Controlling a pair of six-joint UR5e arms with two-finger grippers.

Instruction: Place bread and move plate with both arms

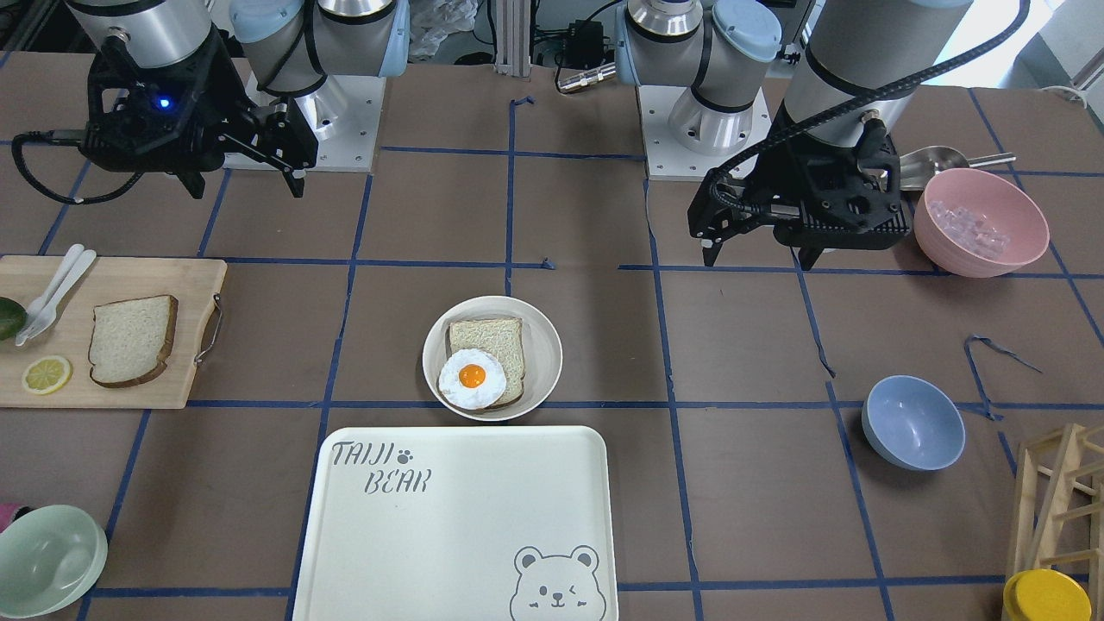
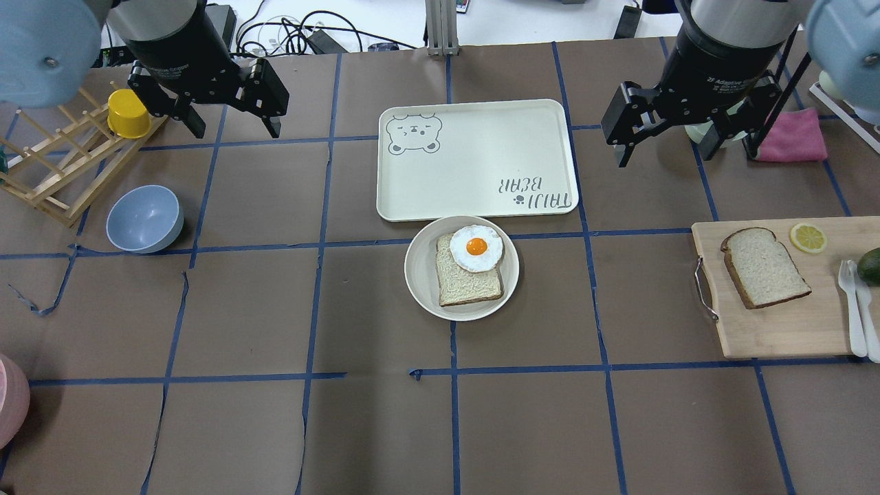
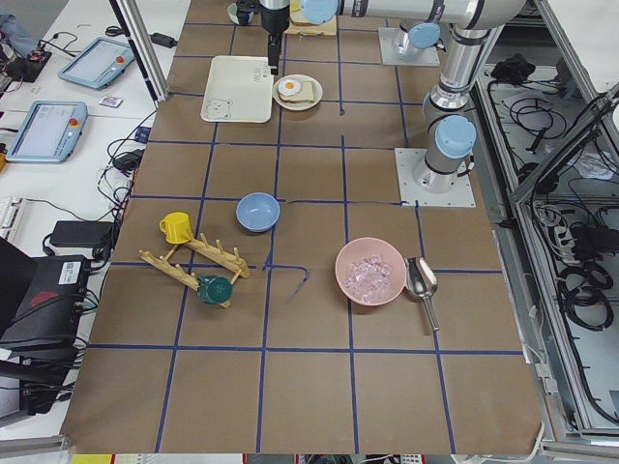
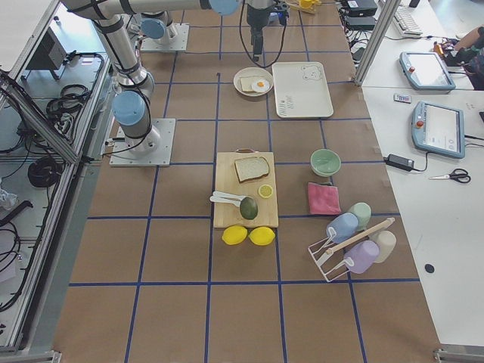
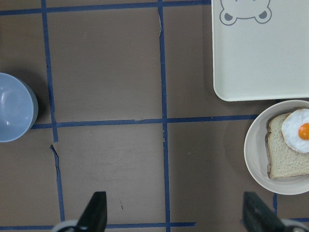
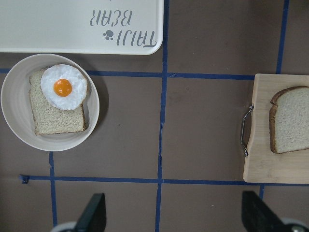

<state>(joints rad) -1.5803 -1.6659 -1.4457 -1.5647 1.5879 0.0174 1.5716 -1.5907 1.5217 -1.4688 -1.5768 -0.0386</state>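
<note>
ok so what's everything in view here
bread: 1, white, cutting board
plate: 1, cream, centre
smaller slice: 1, pale, on plate
fried egg: 1, white-orange, on smaller slice
tray: 1, cream, beside plate
cutting board: 1, wood, robot's right
lemon slice: 1, yellow, cutting board
cutlery: 2, white, cutting board
blue bowl: 1, blue, robot's left
pink bowl: 1, pink, robot's left
green bowl: 1, green, robot's right
yellow cup: 1, yellow, at rack
rack: 1, wood, robot's left
left tool: 1, black, open above table
right tool: 1, black, open above table

Your brown surface (image 2: 240, 309) is gridded with blue tape (image 2: 454, 412); a white bench (image 4: 454, 219) flanks it; cables (image 2: 289, 31) trail behind.
</note>
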